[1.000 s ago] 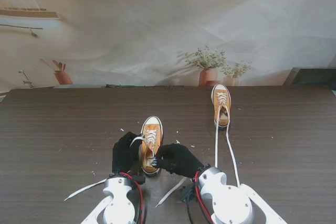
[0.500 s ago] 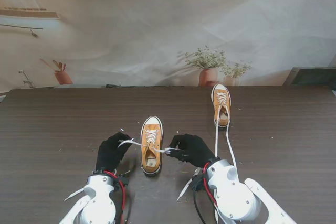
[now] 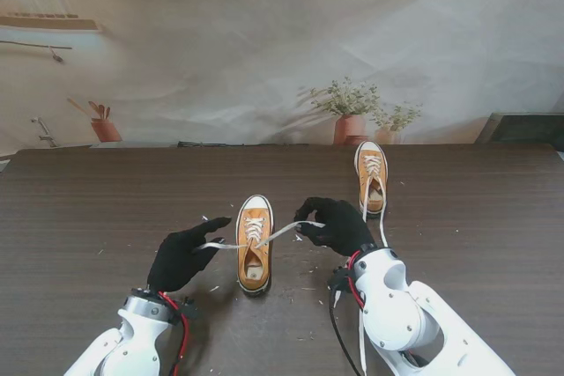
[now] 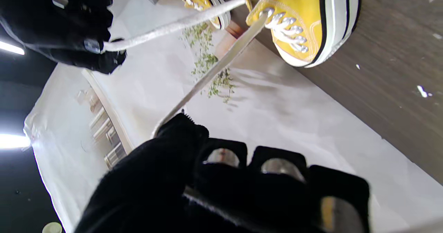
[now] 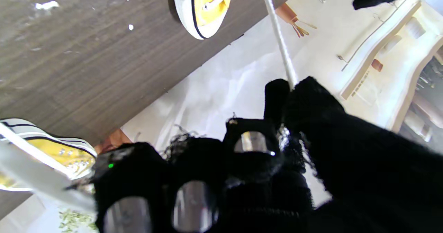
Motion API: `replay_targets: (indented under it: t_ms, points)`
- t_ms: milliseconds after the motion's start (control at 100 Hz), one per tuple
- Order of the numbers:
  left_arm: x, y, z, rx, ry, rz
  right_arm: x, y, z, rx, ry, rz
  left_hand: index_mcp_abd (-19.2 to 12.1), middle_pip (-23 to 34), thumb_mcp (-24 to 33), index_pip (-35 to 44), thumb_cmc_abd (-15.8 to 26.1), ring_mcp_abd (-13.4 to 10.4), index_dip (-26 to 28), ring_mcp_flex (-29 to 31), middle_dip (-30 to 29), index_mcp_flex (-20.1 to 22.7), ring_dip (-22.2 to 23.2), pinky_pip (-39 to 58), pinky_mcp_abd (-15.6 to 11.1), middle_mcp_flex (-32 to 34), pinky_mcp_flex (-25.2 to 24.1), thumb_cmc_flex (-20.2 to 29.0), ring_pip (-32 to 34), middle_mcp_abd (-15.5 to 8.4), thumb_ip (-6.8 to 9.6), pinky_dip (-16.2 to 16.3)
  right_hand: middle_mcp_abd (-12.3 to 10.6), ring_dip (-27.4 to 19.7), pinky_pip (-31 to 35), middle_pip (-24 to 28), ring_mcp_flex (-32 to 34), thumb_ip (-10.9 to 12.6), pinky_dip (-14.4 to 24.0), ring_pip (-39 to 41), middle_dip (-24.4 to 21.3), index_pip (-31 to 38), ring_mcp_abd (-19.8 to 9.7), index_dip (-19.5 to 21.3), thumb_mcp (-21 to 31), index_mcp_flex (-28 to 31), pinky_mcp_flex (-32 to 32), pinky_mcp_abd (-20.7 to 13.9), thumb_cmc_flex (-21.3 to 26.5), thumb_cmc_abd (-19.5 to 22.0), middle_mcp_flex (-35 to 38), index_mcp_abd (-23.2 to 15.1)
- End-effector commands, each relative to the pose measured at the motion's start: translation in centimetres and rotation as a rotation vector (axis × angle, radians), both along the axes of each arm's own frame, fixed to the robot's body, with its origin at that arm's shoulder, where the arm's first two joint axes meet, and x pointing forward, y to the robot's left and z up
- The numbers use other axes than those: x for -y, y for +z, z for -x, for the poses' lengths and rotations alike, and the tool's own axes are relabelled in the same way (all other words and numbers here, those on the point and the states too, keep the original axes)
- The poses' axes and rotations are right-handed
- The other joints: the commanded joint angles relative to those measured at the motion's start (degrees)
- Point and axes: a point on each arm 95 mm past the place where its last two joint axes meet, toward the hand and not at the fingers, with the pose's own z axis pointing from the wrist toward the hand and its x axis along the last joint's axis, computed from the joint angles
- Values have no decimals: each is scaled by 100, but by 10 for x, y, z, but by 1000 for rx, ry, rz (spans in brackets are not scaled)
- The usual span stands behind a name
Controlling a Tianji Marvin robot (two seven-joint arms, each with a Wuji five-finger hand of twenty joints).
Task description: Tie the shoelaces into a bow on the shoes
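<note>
From the stand, the near orange canvas shoe with white toe cap [image 3: 254, 244] sits on the dark wood-grain desk [image 3: 88, 217] between both black-gloved hands, each pinching one end of its white flat shoelace [image 3: 282, 233]: left hand [image 3: 182, 254], right hand [image 3: 337, 224].

Left wrist view: the lace runs taut into the pinch; pull evenly.

Right wrist view: fingers [image 5: 304, 101] clamp the lace; avoid lifting the shoe.

The near shoe [image 4: 304, 21] is cut off in both wrist views.
</note>
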Motion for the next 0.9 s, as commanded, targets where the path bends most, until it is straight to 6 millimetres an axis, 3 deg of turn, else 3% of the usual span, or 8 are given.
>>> replay_targets:
  t_ms: [0, 170, 350, 550, 750, 890]
  points:
    - [-3, 1, -5, -24, -34, -3, -5, 6, 0, 19, 21, -13, -527, 5, 227, -151, -205, 453, -160, 231, 43, -213, 113, 1428, -878, 307, 185, -162, 58, 238, -104, -112, 10, 90, 1644, 233, 149, 54, 71, 483, 74, -2, -124, -222, 121, -164, 205, 41, 215, -35, 378, -235]
    - [5, -4, -12, -76, -154, -15, -15, 9, 1, 50, 71, -31, -618, -266, 440, -282, -372, 608, -207, 226, -36, -586, 53, 1195, -670, 321, 156, -244, -238, 225, -77, -266, 14, 87, 1644, 220, 149, 64, 63, 485, 78, 39, -122, -337, 135, -135, 204, 39, 258, -53, 389, -378]
    - [22, -8, -20, -120, -254, 22, -28, 10, 1, 68, 124, -29, -520, -433, 523, -352, -495, 710, -238, 223, -78, -804, 36, 1040, -501, 331, 139, -332, -412, 262, -82, -340, 73, 94, 1644, 215, 148, 81, 63, 495, 89, 42, -126, -428, 184, -69, 204, 39, 358, -136, 408, -497]
    - [39, -5, -29, -95, -256, 26, -37, 15, 4, 93, 151, -42, -520, -514, 547, -331, -631, 780, -236, 222, -94, -761, 48, 1035, -483, 337, 140, -414, -452, 354, -140, -343, 139, 101, 1644, 212, 148, 87, 63, 497, 105, 71, -135, -493, 190, -11, 204, 40, 416, -157, 408, -550]
    - [59, -6, -37, -116, -283, 9, -46, 17, 9, 102, 184, -59, -323, -553, 644, -318, -719, 787, -234, 222, -91, -725, 77, 1035, -485, 343, 140, -497, -456, 400, -193, -344, 136, 104, 1644, 209, 149, 89, 59, 492, 119, 98, -148, -525, 193, 36, 204, 34, 430, -174, 408, -576]
    - [73, -8, -41, -117, -270, 18, -50, 17, 14, 104, 208, -61, -290, -557, 680, -217, -628, 788, -200, 223, -86, -452, 88, 1035, -486, 345, 140, -496, -458, 423, -223, -344, 136, 104, 1644, 206, 150, 89, 53, 490, 126, 103, -157, -539, 202, 39, 204, 28, 428, -173, 408, -542]
